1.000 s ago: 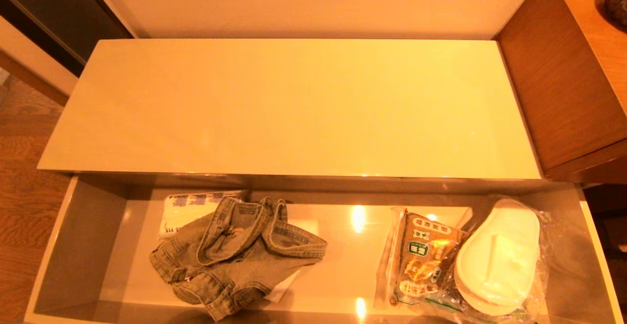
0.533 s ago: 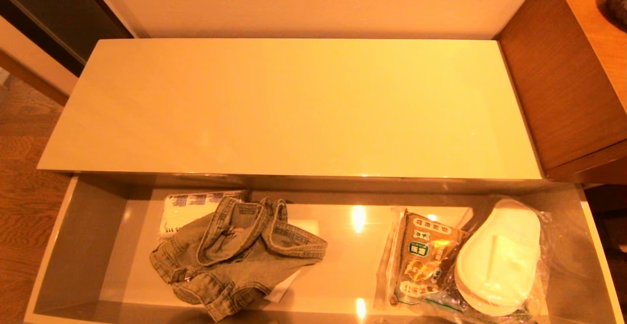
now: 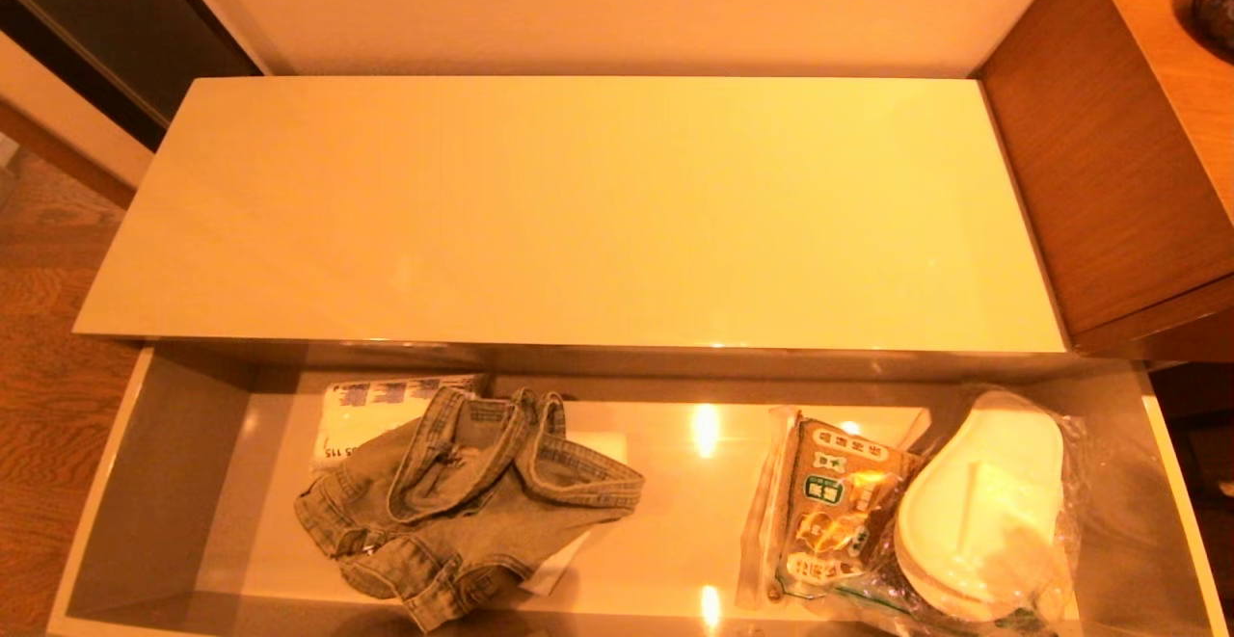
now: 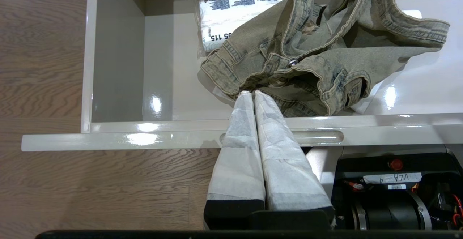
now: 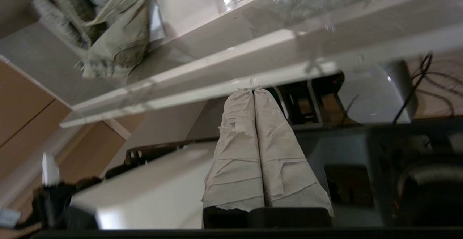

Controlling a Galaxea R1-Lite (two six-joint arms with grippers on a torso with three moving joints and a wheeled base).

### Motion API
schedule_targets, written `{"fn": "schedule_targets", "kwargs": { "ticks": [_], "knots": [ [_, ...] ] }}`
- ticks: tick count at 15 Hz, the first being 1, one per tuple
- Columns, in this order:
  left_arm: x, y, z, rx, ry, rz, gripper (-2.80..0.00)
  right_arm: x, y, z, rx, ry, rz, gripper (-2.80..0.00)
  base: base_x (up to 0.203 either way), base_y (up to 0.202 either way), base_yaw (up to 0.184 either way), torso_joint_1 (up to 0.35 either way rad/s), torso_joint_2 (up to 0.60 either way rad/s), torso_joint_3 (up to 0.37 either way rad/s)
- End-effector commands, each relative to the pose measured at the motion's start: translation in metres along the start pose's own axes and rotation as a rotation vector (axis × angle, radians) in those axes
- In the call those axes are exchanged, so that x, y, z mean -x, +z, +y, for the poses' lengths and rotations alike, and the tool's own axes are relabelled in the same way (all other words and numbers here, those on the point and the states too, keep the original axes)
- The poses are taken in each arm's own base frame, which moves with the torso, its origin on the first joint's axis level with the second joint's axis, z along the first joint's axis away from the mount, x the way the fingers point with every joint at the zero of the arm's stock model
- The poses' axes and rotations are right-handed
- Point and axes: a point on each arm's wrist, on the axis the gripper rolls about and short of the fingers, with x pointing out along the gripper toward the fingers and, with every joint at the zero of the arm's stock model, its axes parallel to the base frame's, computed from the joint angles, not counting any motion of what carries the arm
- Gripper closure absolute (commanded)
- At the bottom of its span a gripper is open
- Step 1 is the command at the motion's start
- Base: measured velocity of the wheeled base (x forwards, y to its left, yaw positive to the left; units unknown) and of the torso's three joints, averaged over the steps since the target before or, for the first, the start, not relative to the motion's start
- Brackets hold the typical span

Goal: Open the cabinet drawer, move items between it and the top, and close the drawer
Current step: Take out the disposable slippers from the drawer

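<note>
Nothing among the things has shifted since the earlier head views; only a faint shadow has crept over the lower edge of the slippers (image 3: 979,502). Neither arm shows in the head view. The drawer (image 3: 154,483) stands pulled out below the cabinet (image 3: 675,359), whose top (image 3: 578,213) is bare. In the drawer's left half lies the crumpled denim (image 3: 463,497), resting partly on a white tissue pack (image 3: 371,411) near the back wall. In the right half a brown food bag (image 3: 834,507) lies just beside the wrapped slippers, which overlap its right edge. A brown wooden unit (image 3: 1118,145) adjoins the cabinet on the right. The left gripper (image 4: 249,93) hangs in front of the drawer's front panel with its fingers (image 4: 238,123) pressed together and holding nothing; their tips line up with the near edge of the denim, though contact cannot be judged. The right gripper (image 5: 253,90) sits below the drawer's front edge in a blurred view, fingers (image 5: 237,123) likewise closed and empty.
</note>
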Motion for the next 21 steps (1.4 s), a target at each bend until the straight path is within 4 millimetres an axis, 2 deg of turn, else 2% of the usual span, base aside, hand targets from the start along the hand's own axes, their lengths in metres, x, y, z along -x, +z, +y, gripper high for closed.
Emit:
{"fn": "schedule_targets", "kwargs": {
  "ticks": [1, 9, 11, 14, 17, 19, 21],
  "knots": [
    [0.000, 0.000, 0.000, -0.001, 0.001, 0.001, 0.00, -0.028, 0.011, -0.007, -0.051, -0.053, 0.085, 0.00, 0.000, 0.000, 0.000, 0.000, 0.00, 0.000],
    [0.000, 0.000, 0.000, -0.013, -0.009, 0.002, 0.00, -0.050, 0.024, -0.009, -0.088, -0.090, 0.136, 0.00, 0.000, 0.000, 0.000, 0.000, 0.00, 0.000],
    [0.000, 0.000, 0.000, -0.014, -0.012, 0.000, 0.00, -0.047, 0.028, -0.005, -0.068, -0.068, 0.092, 0.00, 0.000, 0.000, 0.000, 0.000, 0.00, 0.000],
    [0.000, 0.000, 0.000, -0.014, -0.013, 0.000, 0.00, -0.028, 0.034, 0.008, -0.003, -0.040, -0.080, 0.00, 0.000, 0.000, 0.000, 0.000, 0.00, 0.000],
    [0.000, 0.000, 0.000, -0.014, -0.013, 0.000, 0.00, -0.024, 0.035, 0.009, 0.028, -0.069, -0.122, 0.00, 0.000, 0.000, 0.000, 0.000, 0.00, 0.000],
    [0.000, 0.000, 0.000, -0.014, -0.012, 0.000, 0.00, -0.021, 0.037, 0.011, 0.152, -0.115, -0.137, 0.00, 0.000, 0.000, 0.000, 0.000, 0.00, 0.000],
    [0.000, -0.001, 0.000, -0.003, -0.007, 0.002, 0.00, -0.026, 0.044, 0.013, 0.183, -0.127, -0.124, 0.00, 0.000, 0.000, 0.000, 0.000, 0.00, 0.000]
  ]
}}
